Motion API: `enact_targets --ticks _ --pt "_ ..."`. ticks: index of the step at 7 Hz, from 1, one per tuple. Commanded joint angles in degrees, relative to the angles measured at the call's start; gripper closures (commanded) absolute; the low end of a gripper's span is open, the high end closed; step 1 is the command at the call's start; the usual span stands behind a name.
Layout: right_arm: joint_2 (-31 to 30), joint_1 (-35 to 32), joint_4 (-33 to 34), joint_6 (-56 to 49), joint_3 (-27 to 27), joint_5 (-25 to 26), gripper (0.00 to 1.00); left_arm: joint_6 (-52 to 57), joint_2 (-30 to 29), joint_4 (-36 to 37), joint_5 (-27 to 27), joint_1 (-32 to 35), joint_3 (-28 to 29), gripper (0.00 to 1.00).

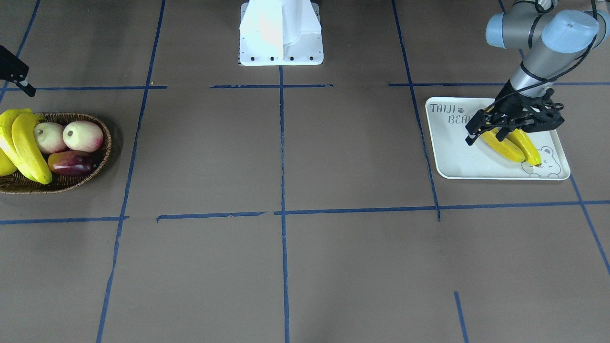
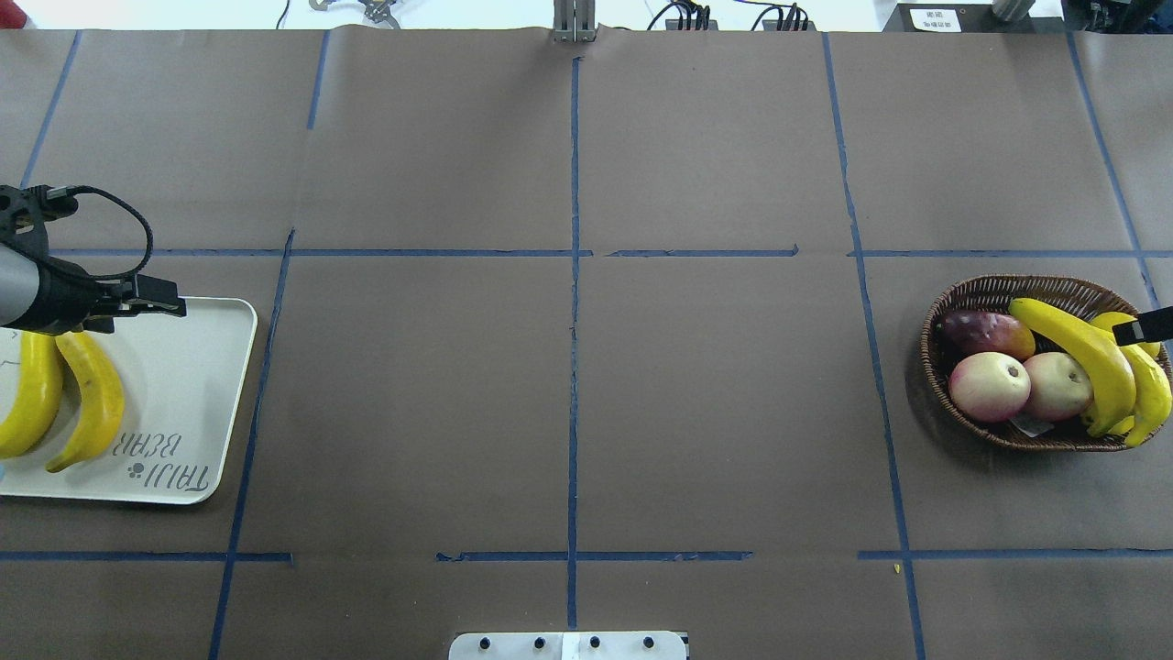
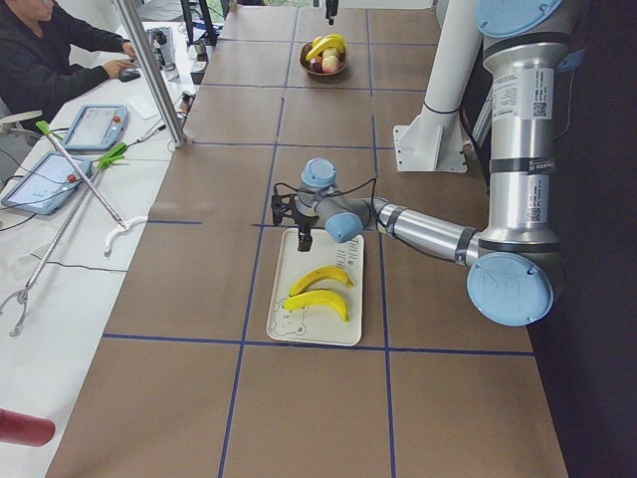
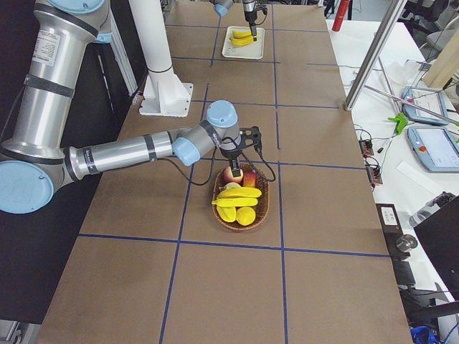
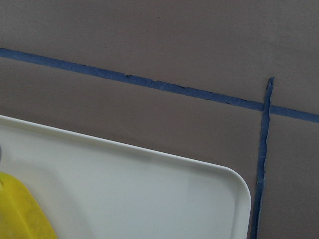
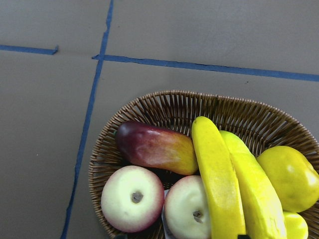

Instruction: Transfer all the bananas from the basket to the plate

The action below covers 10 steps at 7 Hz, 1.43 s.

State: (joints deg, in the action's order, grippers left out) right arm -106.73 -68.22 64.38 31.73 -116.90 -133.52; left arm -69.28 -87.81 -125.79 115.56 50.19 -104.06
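Two bananas (image 1: pixel 511 150) lie side by side on the plate (image 1: pixel 452 157), right under the left gripper (image 1: pixel 485 137), whose fingers stand spread just above them and pinch nothing. The other two bananas (image 1: pixel 29 147) lie in the basket (image 1: pixel 102 152) just below the right gripper (image 2: pixel 1155 326), beside two pale apples (image 1: pixel 82 135) and a dark red fruit (image 1: pixel 70 163). That gripper is spread.

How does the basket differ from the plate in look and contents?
The basket is oval brown wicker; the plate is flat, white and rectangular. The basket holds bananas among other fruit; the plate holds only bananas. Both hold two bananas each.
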Motion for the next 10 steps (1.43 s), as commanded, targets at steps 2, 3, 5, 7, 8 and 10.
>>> enact_targets --ticks 2,3,5,7,8,10 --pt "1.3 3.6 -0.2 0.0 4.8 3.2 0.31 -1.1 -0.7 0.0 0.0 -0.2 0.5 0.00" --pt "2.0 4.7 -0.1 0.1 6.2 4.1 0.31 -1.0 -1.0 0.1 0.0 -0.2 0.7 0.00" --pt "2.1 5.2 -0.1 0.0 8.7 4.1 0.31 -1.0 -1.5 0.1 0.0 -0.2 0.6 0.00" --pt "3.7 6.8 0.2 0.4 9.6 4.9 0.32 -0.9 -1.7 0.1 0.0 -0.2 0.6 0.00" --pt "4.1 7.1 0.3 0.4 10.1 5.2 0.33 -0.9 -1.7 0.1 0.0 -0.1 0.6 0.00" --pt "4.1 7.2 0.2 0.4 10.5 5.1 0.35 -0.9 -1.8 0.1 0.0 -0.2 0.6 0.00"
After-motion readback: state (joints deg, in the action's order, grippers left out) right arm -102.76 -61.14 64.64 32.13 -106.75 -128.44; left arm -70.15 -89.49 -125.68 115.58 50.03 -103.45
